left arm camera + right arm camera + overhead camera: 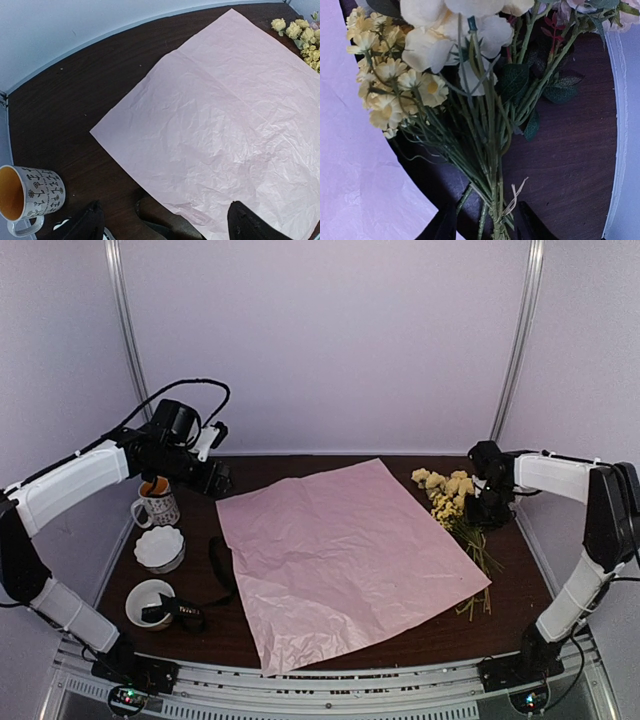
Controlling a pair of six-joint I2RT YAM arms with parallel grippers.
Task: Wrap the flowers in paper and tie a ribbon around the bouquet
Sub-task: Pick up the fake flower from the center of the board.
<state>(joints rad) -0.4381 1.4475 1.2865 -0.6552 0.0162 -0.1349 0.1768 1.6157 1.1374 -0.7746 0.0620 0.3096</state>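
The paper lies flat and crinkled across the middle of the table, also seen in the left wrist view. The flowers lie on the wood beside the paper's right edge, blooms toward the back. My right gripper stands over their stems. In the right wrist view its jaws hug the tied green stems from both sides. My left gripper hovers above the paper's left corner, wide open and holding nothing. The ribbon lies left of the paper.
A patterned mug stands at the back left, close to my left gripper. In front of it are a fluted white dish and a white bowl holding one end of the ribbon. Grey walls close off the back and sides.
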